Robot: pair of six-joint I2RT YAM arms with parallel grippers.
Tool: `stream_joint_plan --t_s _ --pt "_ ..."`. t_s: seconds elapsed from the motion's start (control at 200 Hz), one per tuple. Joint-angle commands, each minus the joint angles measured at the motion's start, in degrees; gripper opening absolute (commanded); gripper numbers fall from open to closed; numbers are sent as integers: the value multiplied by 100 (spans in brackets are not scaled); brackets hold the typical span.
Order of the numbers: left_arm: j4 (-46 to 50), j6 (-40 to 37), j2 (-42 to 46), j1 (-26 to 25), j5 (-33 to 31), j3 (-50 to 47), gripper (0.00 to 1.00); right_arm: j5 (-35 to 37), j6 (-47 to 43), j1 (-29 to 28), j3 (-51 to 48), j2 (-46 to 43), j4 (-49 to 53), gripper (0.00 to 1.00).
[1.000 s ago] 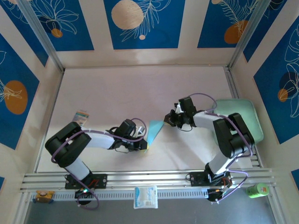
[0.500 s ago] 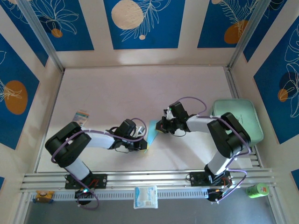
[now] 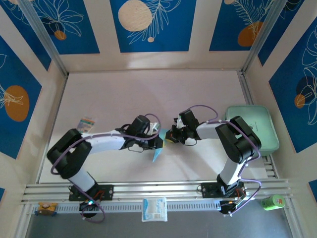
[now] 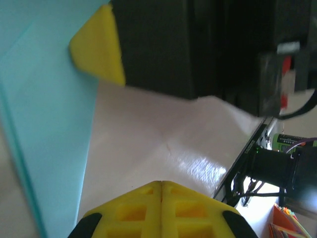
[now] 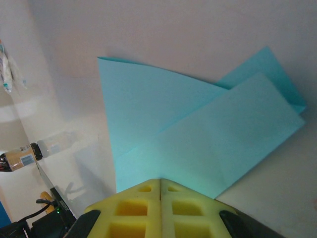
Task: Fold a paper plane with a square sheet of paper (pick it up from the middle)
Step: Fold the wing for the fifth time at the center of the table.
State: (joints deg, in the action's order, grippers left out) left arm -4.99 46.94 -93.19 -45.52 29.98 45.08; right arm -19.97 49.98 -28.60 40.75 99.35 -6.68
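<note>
Sheet of paper (image 5: 198, 129), partly folded. Left gripper (image 4: 161, 188) closed, empty; right gripper (image 5: 160, 184) closed, seemingly pressed onto the fold (best drawn along slowly, evenly).

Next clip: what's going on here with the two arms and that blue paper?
Both arms meet mid-table over the light blue paper. It is partly folded, with overlapping layers and a pointed corner, and is not yet a finished plane. The right tool is shut with its tip at the paper's edge, apparently pressing on it; whether it pinches a layer is unclear. The left tool is also shut and sits just beside the paper, with bare table showing between them.
</note>
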Motion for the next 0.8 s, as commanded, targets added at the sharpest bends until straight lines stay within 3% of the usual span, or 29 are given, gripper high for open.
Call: stream_joint_plan --t_s 0.0,0.18,0.575,0.795 --pt "476 -288 -631 -27 48 333 0 -86 61 21 -80 86 59 2" --pt "491 -258 -891 -32 -41 218 0 -120 48 56 -137 75 57 2" --pt "577 -251 -146 -83 173 -767 9 -150 -26 201 -126 38 110 2" --pt "615 -158 438 -98 142 -1303 8 -187 -28 203 -37 61 122 2"
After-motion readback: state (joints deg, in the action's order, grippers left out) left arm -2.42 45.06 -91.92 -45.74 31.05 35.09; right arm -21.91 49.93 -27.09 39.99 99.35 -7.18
